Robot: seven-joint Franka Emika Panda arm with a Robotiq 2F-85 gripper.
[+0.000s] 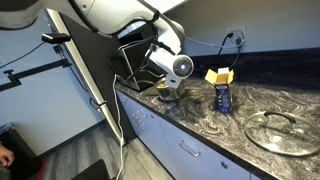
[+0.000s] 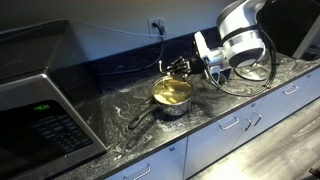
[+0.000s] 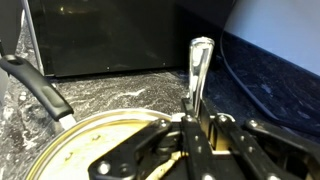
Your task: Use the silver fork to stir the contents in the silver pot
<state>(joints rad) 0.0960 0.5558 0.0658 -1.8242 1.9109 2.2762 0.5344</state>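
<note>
The silver pot with a long black handle stands on the marbled counter. In the wrist view its rim and yellowish inside fill the lower left. My gripper is shut on the silver fork, whose handle sticks up between the fingers. The fork's tines are hidden below the jaws. In an exterior view my gripper hangs just over the pot's far rim. In an exterior view my gripper hides most of the pot.
A microwave stands on the counter next to the pot handle. A glass lid lies on the counter. A blue packet with a yellow top stands near the gripper. Cables run by the wall.
</note>
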